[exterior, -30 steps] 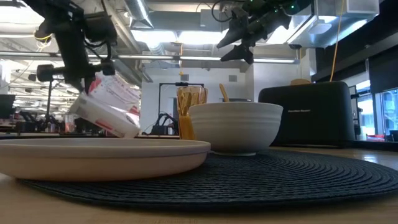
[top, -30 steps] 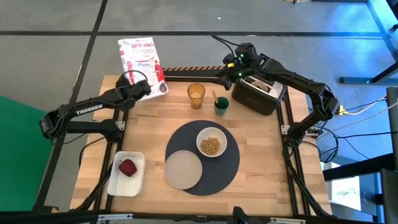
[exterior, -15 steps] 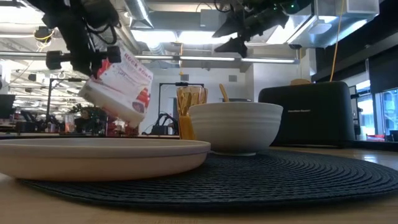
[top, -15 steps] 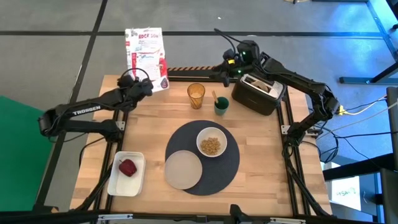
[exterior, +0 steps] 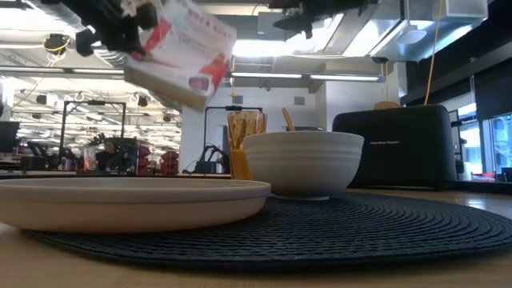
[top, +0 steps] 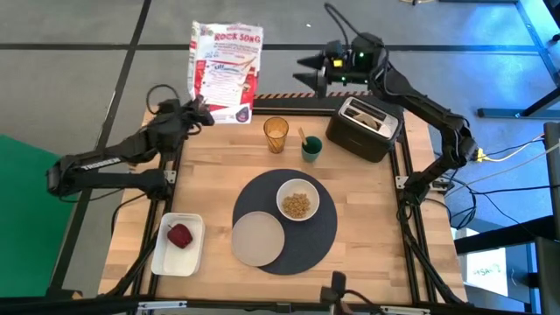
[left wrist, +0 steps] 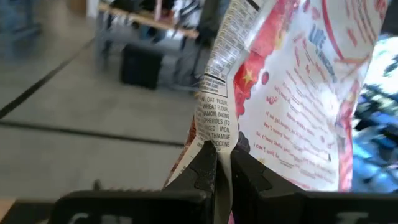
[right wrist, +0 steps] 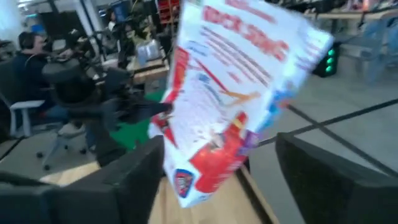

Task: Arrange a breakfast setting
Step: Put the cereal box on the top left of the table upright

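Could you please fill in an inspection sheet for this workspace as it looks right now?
Surface: wooden table, bare around the mat.
Job's things: round dark mat carries the white bowl of cereal and the flat plate; amber tumbler stands behind it.
Clutter: black toaster, green cup, white tray with a red item.
Grippers: left gripper shut on the cereal bag, held in the air past the far edge; right gripper open, facing the bag.
Cables: yellow cable on the floor, right.
Surroundings: seated person in the room.
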### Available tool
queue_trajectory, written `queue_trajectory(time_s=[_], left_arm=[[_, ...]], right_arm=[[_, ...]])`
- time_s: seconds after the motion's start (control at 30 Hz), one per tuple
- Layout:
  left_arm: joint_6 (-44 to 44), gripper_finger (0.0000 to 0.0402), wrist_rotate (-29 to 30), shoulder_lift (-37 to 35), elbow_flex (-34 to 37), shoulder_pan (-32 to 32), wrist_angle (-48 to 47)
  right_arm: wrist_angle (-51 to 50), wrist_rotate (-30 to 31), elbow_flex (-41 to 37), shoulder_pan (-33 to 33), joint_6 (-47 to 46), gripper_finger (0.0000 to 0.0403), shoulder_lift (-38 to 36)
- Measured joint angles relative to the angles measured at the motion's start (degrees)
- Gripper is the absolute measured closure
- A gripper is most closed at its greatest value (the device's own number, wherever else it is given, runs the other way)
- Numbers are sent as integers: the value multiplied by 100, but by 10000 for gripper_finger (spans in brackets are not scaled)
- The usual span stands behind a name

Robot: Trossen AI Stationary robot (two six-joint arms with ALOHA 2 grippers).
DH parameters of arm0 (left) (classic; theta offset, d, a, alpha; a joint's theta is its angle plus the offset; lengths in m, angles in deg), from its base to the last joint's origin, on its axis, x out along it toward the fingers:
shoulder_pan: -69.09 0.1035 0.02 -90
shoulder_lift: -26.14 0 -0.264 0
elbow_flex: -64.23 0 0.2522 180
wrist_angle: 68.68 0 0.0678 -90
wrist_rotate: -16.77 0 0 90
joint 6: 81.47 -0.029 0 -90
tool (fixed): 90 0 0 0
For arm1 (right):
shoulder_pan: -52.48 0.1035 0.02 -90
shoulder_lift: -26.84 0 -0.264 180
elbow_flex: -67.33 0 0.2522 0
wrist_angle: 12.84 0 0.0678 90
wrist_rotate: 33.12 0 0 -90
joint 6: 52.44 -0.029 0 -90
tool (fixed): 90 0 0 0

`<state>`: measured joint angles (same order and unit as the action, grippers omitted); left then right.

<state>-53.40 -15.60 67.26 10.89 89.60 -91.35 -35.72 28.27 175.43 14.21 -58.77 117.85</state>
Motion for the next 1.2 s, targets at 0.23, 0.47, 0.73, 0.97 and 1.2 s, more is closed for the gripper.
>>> queue_trajectory(time_s=[0.23,0.47,0.73,0.97,1.2], left_arm=[[-1073,386,-582,-519,0,-161,777],[-1344,386,-1076,-810,0,-161,868],[-1343,386,-1269,-865,0,-154,981],[-1163,386,-1598,-861,0,-161,1036],[-1169,388,-1585,-862,0,-159,1215]], right_arm=[[-7,-639,839,-186,-1114,25,697],[172,-1589,1521,94,-1611,27,1519],[400,-1000,1678,634,-1305,29,1572],[248,-139,1670,708,-1289,29,1565],[-220,512,1669,718,-977,29,1239]])
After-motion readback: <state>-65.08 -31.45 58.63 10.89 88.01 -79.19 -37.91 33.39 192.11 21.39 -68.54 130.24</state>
